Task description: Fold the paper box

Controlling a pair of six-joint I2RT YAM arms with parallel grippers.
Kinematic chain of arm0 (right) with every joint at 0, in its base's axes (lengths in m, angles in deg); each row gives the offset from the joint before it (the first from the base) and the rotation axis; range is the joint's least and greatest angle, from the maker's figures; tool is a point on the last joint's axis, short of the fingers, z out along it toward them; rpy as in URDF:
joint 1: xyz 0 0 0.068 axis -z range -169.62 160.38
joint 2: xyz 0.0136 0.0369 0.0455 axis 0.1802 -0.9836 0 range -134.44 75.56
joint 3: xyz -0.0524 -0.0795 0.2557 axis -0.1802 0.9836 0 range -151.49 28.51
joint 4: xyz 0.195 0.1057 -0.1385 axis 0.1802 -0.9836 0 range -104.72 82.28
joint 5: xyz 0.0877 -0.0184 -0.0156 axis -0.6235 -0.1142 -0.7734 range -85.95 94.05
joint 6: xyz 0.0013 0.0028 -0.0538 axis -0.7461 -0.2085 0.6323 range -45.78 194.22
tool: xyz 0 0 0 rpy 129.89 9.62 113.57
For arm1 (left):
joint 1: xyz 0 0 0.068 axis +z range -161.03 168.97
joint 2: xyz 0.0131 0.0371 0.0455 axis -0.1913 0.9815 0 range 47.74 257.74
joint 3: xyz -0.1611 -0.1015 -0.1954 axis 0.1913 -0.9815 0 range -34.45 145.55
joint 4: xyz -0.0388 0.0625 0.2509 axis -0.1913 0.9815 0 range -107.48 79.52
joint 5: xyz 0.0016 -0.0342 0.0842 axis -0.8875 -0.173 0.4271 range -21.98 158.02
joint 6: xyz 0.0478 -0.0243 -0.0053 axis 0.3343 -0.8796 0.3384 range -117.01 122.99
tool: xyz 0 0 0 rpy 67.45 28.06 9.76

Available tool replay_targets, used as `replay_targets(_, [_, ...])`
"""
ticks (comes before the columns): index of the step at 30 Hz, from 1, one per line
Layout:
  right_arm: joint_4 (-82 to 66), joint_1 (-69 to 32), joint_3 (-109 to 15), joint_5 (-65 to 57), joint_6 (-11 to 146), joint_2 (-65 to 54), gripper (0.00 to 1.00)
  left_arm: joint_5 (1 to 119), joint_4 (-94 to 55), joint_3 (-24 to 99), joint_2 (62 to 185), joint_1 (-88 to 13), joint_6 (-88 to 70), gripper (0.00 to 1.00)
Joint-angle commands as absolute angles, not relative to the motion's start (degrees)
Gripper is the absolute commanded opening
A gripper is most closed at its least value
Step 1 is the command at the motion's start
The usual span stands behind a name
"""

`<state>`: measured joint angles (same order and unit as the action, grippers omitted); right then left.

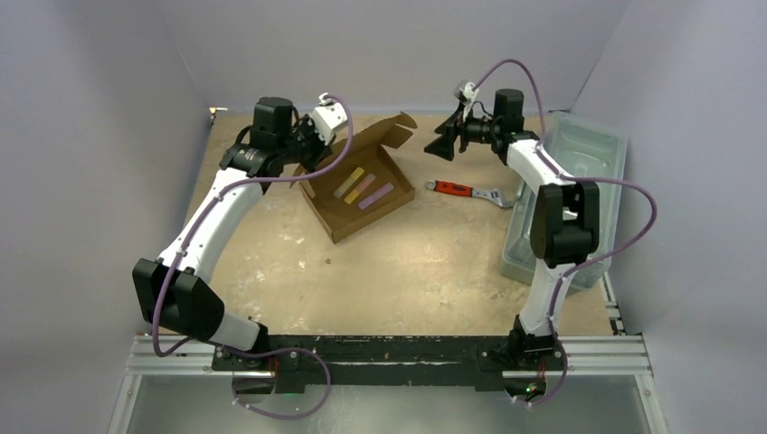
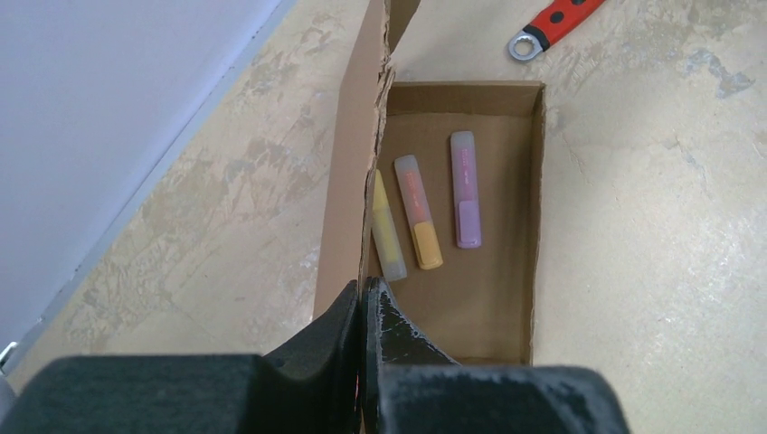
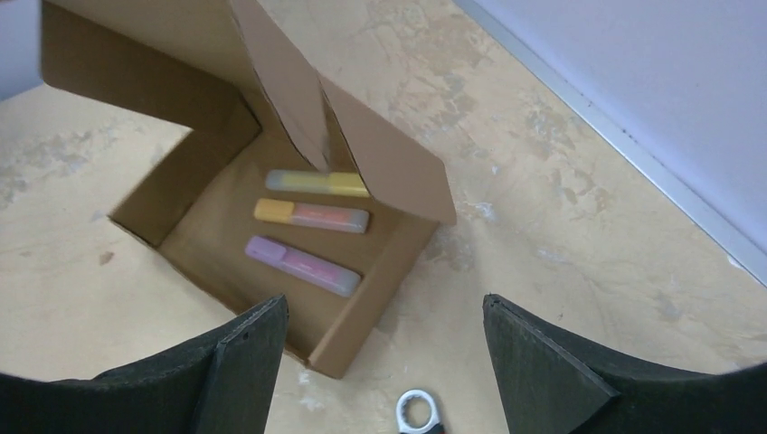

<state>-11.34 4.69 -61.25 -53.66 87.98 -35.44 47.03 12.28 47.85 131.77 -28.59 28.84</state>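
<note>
The brown cardboard paper box [image 1: 355, 221] lies open at the table's back middle. Its lid flap [image 1: 384, 136] stands up at the far side. Yellow, orange and purple highlighters [image 1: 362, 189] lie inside. My left gripper [image 1: 306, 155] is shut on the box's raised left side flap [image 2: 348, 181]; in the left wrist view its fingertips [image 2: 364, 286] pinch the cardboard edge. My right gripper [image 1: 443, 136] is open and empty, held above the table to the right of the box. In the right wrist view [image 3: 384, 303] it looks down on the box [image 3: 194, 163] from apart.
A red-handled adjustable wrench [image 1: 466, 191] lies on the table right of the box; it also shows in the right wrist view [image 3: 421, 414] and the left wrist view [image 2: 552, 27]. A translucent plastic bin [image 1: 592, 149] stands along the right edge. Grey walls enclose the table.
</note>
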Motion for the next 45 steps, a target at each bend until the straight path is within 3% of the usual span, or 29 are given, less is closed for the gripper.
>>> replay_targets(1, [-1.6, 3.5, -61.8, -58.8, 92.3, -38.2, 0.83, 43.6, 11.2, 47.5, 129.2, -26.5, 26.0, 0.00])
replay_targets(6, [-0.5, -0.1, -66.0, -59.0, 94.4, -42.8, 0.84, 40.9, 12.2, 48.0, 129.7, -25.5, 23.9, 0.00])
replay_targets(13, [11.7, -2.2, -69.4, -58.8, 83.9, -48.8, 0.83, 38.9, 12.8, 47.9, 129.5, -24.1, 20.6, 0.00])
replay_targets(25, [22.8, -4.3, -72.4, -57.3, 75.5, -55.7, 0.71, 36.1, 11.7, 48.2, 130.6, -21.6, 16.6, 0.00])
replay_targets(29, [26.3, -5.3, -73.4, -58.2, 72.4, -57.0, 0.59, 35.3, 11.2, 48.6, 131.2, -21.1, 15.8, 0.00])
replay_targets(36, [26.1, -5.8, -74.7, -58.8, 70.4, -57.1, 0.21, 35.3, 11.0, 48.5, 131.1, -20.5, 15.5, 0.00])
replay_targets(45, [18.9, -6.2, -75.1, -55.6, 70.8, -54.3, 0.09, 36.5, 10.3, 47.6, 129.7, -20.1, 14.7, 0.00])
